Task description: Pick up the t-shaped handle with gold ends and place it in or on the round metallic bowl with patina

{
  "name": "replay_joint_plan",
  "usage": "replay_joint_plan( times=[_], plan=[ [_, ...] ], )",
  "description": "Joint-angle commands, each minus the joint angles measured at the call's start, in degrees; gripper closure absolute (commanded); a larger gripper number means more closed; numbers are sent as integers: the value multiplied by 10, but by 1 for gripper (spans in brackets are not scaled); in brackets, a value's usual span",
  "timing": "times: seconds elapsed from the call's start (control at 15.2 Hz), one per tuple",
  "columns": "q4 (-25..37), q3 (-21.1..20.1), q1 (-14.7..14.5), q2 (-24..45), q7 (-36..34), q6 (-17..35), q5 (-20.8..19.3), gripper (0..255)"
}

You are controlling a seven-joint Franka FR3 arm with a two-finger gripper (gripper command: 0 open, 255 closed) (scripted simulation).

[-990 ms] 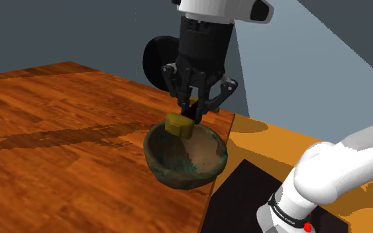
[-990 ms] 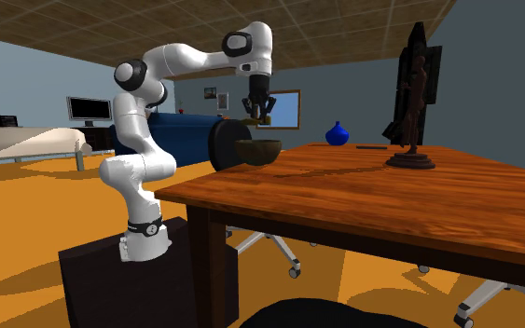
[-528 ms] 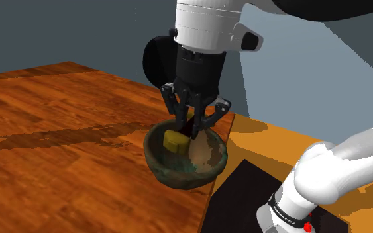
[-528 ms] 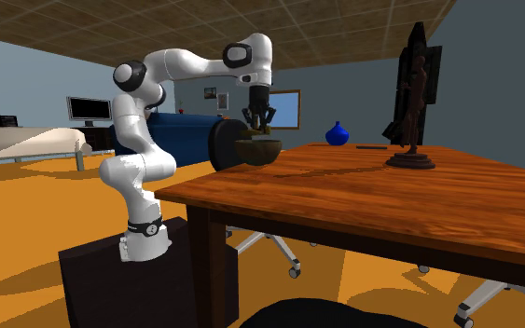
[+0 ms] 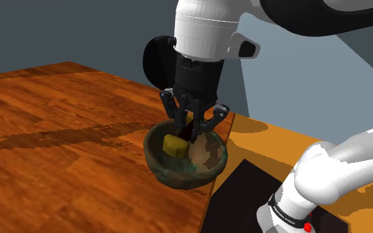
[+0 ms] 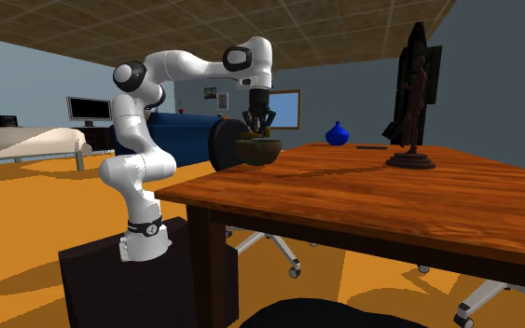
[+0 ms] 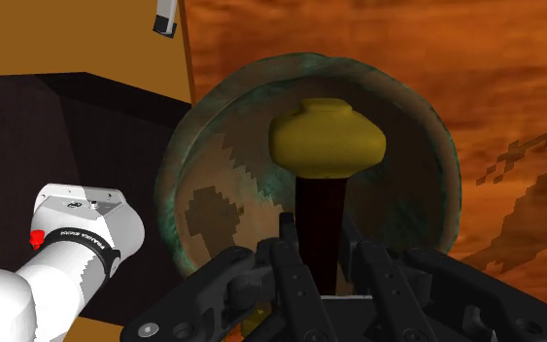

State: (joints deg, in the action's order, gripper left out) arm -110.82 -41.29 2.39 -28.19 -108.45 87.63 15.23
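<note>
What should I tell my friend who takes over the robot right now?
Gripper: shut on the T-shaped handle, clasping its dark stem, down inside the bowl.
Handle: gold end low in the bowl; contact with the bottom cannot be told.
Bowl: near the wooden table's edge by the stand.
Done: handle picked up, inside the bowl.
Left: open the fingers, lift away.

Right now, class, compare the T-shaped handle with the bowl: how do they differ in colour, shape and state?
The handle has a dark shaft and a yellow-gold end; the bowl is brown, mottled green. The handle is slender; the bowl is round and wide. The gripper clasps the handle; the bowl rests on the table.
</note>
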Motion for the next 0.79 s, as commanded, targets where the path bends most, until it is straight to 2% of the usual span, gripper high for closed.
replay_joint_plan(
  times=[0.0,0.33,0.59,0.73],
  plan=[
    [0,0,0,0,0,0,0,0],
    [0,0,0,0,0,0,0,0],
    [97,-3,12,31,-15,-69,-16,0],
    [97,-3,12,31,-15,-69,-16,0]
  ],
)
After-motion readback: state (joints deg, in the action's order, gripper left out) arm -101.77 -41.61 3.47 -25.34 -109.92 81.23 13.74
